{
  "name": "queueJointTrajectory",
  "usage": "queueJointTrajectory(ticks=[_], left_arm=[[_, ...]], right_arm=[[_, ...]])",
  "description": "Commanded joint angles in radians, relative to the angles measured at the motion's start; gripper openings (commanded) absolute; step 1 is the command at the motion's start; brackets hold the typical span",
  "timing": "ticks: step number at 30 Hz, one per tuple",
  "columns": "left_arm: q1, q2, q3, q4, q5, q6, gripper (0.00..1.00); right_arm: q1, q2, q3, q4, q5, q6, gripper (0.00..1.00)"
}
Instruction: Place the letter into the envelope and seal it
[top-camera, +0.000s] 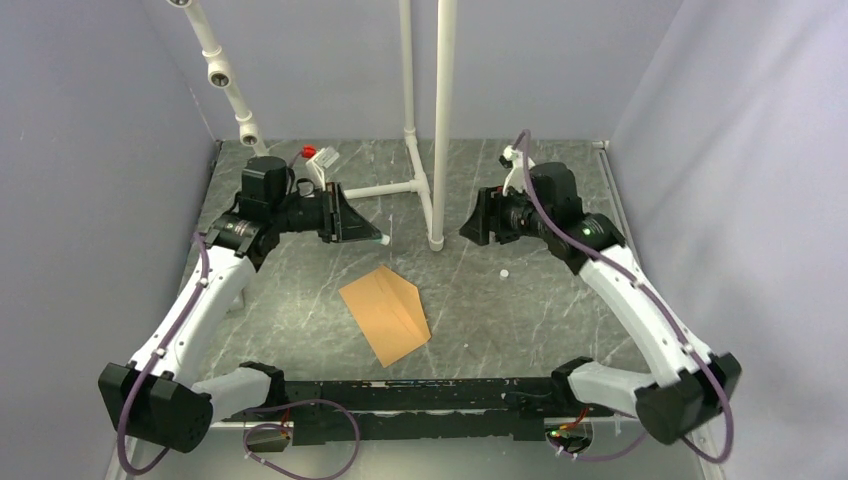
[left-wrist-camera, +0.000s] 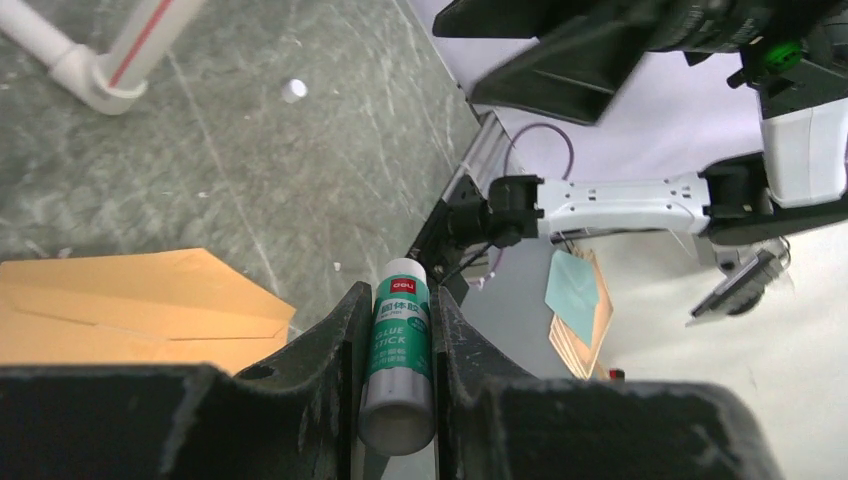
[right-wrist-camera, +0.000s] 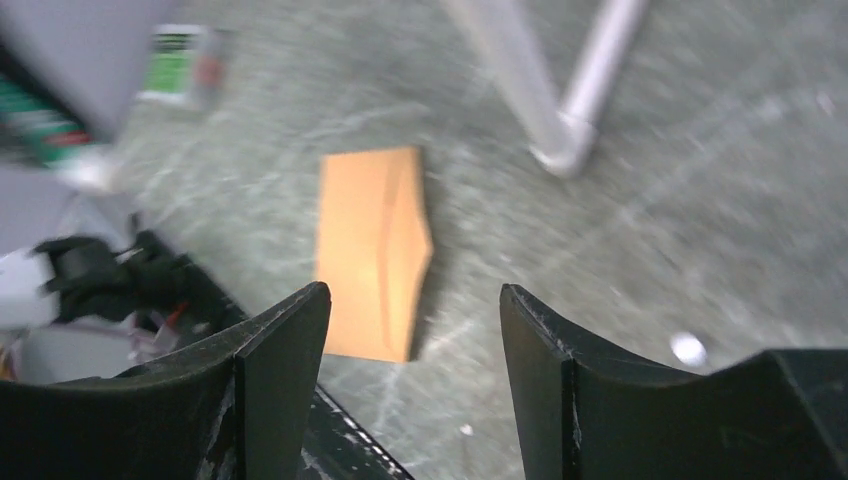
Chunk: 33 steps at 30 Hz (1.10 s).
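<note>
My left gripper (left-wrist-camera: 400, 305) is clenched on the glue stick (left-wrist-camera: 398, 365), the right gripper (right-wrist-camera: 415, 310) released and empty. The envelope (right-wrist-camera: 372, 250) lies flat ahead of my right jaws; it looks thin, light paper, so I would pinch its edge

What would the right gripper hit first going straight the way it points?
Probably the envelope, flat on the table ahead of the open right gripper; depth is unclear, so possibly bare table beside it.
</note>
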Motion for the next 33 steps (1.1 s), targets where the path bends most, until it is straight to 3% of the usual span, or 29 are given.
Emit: queueJointTrajectory(ticks=[1,6,16,19,23,30,33], left_arm=[[-0.067,0.020,0.032,0.096,0.061,-0.040,0.02],[-0.136,0.047,0.053,0.124,0.069,-0.057,0.02],[-0.158,0.050,0.036,0.221,0.088,-0.114,0.02],[-0.158,0.054,0.037,0.226,0.087,-0.115,0.02],[-0.158,0.052,0.048,0.223,0.074,-0.107,0.02],[-0.158,0.039,0.063,0.259,0.019,-0.133,0.03],[-0.158,0.034,0.057,0.291,-0.011,-0.162,0.13]], right_arm=[[0.124,-0.101,-0.015,0.232,-0.200,-0.062,0.68],[0.291,-0.104,-0.058,0.492,-0.171,-0.143,0.68],[0.415,0.010,0.042,0.423,-0.108,-0.443,0.63],[0.425,0.017,0.043,0.436,-0.095,-0.459,0.51],[0.431,0.042,0.057,0.441,-0.072,-0.438,0.28],[0.438,0.064,0.062,0.454,-0.003,-0.411,0.02],[0.440,0.050,0.037,0.515,0.021,-0.377,0.00]])
